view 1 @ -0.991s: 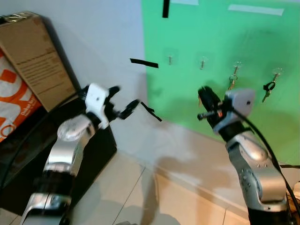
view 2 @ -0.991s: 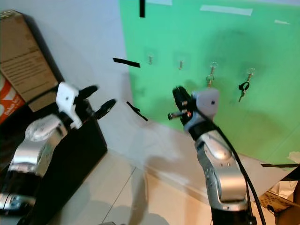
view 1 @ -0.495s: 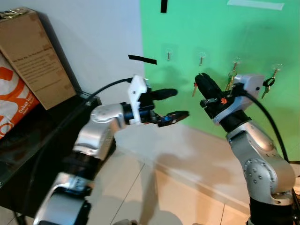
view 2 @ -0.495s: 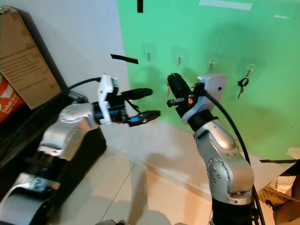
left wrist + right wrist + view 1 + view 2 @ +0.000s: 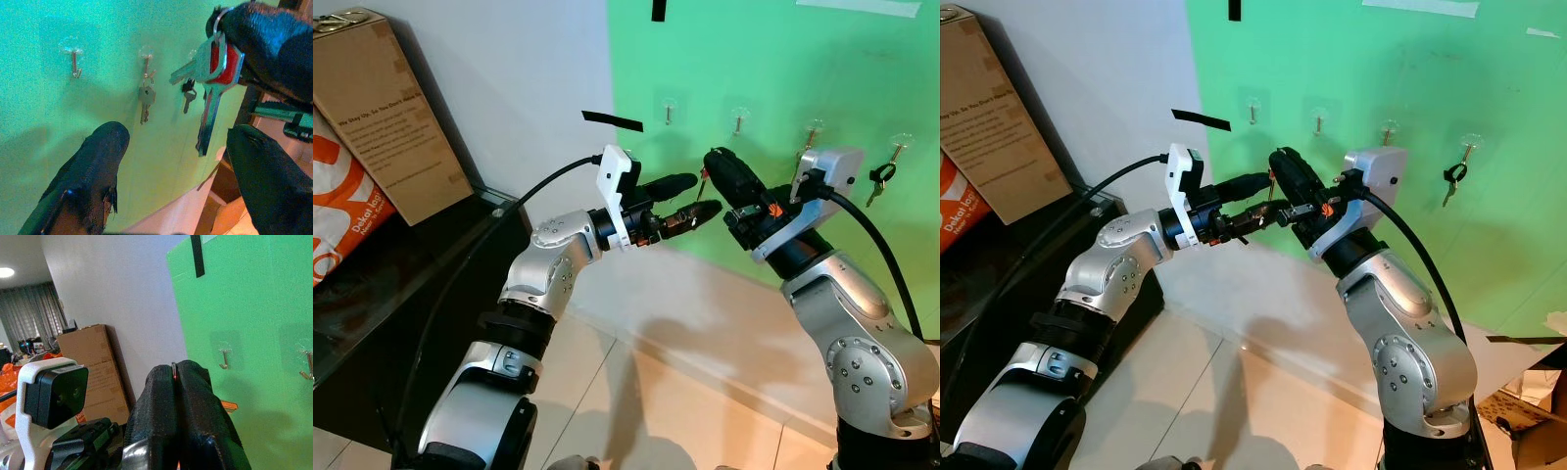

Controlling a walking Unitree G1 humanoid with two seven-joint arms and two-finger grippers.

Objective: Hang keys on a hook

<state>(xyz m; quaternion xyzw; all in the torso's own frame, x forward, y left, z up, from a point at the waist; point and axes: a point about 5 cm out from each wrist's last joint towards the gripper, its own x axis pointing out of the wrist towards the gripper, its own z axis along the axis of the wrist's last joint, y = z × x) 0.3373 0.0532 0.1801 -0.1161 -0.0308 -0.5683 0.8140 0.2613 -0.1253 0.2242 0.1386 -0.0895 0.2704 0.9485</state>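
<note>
My right gripper [image 5: 716, 164] is shut on a bunch of keys [image 5: 212, 81] with a red head, held up in front of the green board [image 5: 822, 69]. The keys dangle below its fingertips. My left gripper [image 5: 692, 196] is open and reaches in from the left, its two fingers on either side of the hanging keys without touching them. Clear hooks line the board: one bare hook [image 5: 668, 112], a second hook [image 5: 739, 119], a hook with a silver key [image 5: 145, 95] and a hook with a black key [image 5: 878, 177].
A cardboard box [image 5: 382, 108] and an orange bag [image 5: 342, 220] stand on a black cabinet [image 5: 401, 294] at the left. Black tape strips [image 5: 612, 120] mark the wall. Pale floor tiles [image 5: 685, 411] lie below.
My left arm has swung from beside the cabinet across to the right gripper, and its open fingers now bracket the keys. The right gripper has shifted slightly left, still holding the keys.
</note>
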